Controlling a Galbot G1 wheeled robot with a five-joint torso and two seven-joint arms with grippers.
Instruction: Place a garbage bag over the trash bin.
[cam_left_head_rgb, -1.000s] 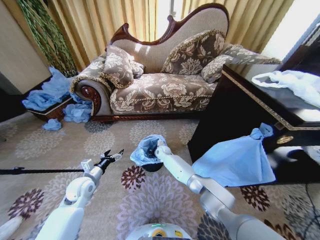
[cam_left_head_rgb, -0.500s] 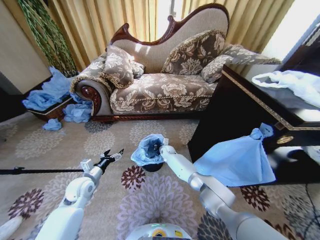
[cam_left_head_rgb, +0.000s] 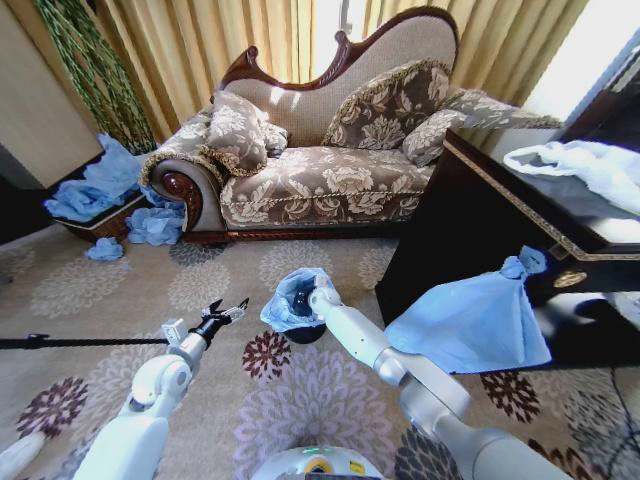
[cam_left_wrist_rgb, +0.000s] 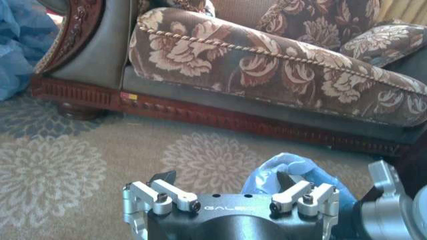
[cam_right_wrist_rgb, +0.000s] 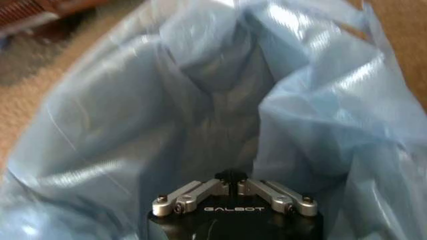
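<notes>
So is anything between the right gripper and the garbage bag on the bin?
Nothing visible. The right gripper is already down inside the garbage bag draped over the trash bin, its fingers closed together.

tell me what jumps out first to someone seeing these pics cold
The right gripper, jaws shut, reaches down into the light-blue garbage bag draped over the small black trash bin on the floral carpet. Behind it stands an ornate floral sofa, and the left gripper hovers open beside the bin.
</notes>
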